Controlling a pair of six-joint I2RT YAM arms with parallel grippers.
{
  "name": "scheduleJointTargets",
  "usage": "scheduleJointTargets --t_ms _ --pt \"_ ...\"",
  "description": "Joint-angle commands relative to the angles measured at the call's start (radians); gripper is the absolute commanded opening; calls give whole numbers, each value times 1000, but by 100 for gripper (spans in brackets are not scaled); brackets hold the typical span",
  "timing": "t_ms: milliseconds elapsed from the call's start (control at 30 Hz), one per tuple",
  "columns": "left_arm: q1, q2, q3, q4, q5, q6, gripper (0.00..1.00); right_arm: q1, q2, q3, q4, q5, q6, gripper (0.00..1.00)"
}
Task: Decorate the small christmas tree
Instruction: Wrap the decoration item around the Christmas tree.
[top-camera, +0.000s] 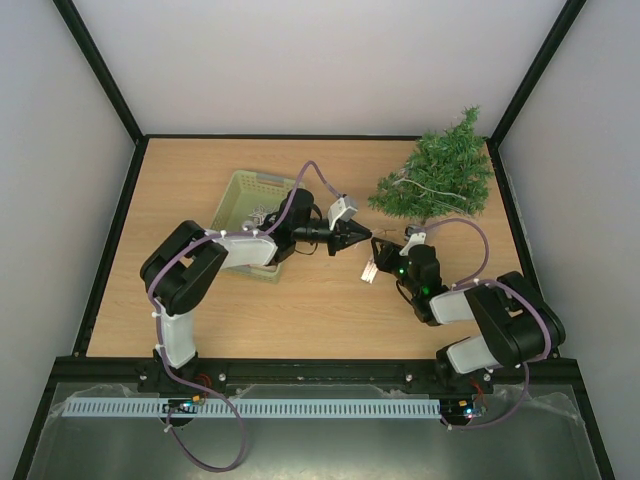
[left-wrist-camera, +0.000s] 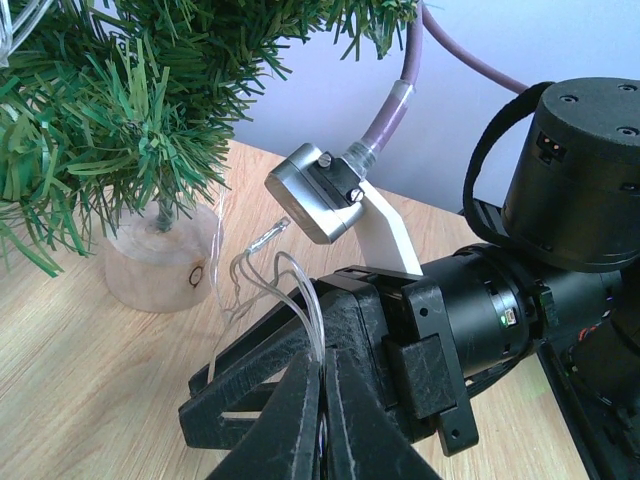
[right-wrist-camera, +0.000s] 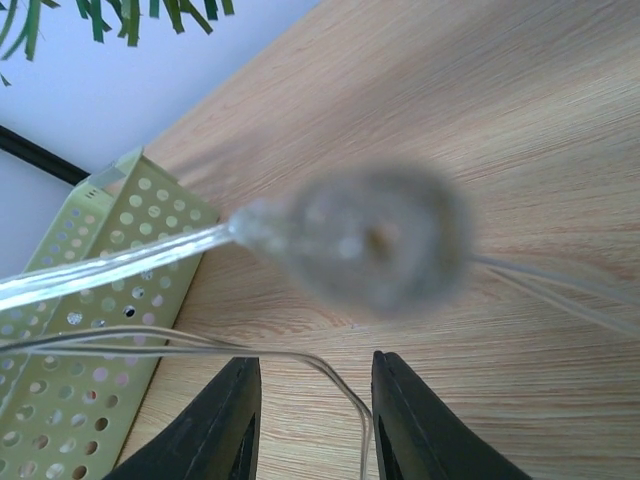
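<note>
The small christmas tree (top-camera: 440, 175) stands at the back right on a pale round base (left-wrist-camera: 160, 265); its branches fill the upper left of the left wrist view (left-wrist-camera: 120, 100). My left gripper (top-camera: 356, 238) is shut (left-wrist-camera: 322, 400) on a thin clear light string (left-wrist-camera: 290, 275) in mid-table. My right gripper (top-camera: 382, 248) faces it, almost tip to tip. It is open (right-wrist-camera: 312, 420), and the light string (right-wrist-camera: 200, 350) runs down between its fingers. A blurred clear bulb (right-wrist-camera: 375, 235) hangs close before the right wrist camera.
A pale green perforated basket (top-camera: 240, 190) sits behind the left arm at mid-left, with some small things inside; it also shows in the right wrist view (right-wrist-camera: 90, 300). A small white piece (top-camera: 369, 270) hangs below the grippers. Black frame posts edge the table.
</note>
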Motion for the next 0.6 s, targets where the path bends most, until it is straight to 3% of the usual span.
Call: scheduleJointTargets --t_ms 0,367,467,567 --pt "-6 -28 3 42 10 15 2 2 16 -2 36 18 -20 27" --pt "-5 -22 -1 84 12 -17 2 2 68 21 54 23 -26 23" --pt "-4 -22 0 78 6 -16 2 2 65 16 53 25 -23 5" --pt "-4 -25 1 73 -9 -12 2 3 -6 -14 1 42 -24 2"
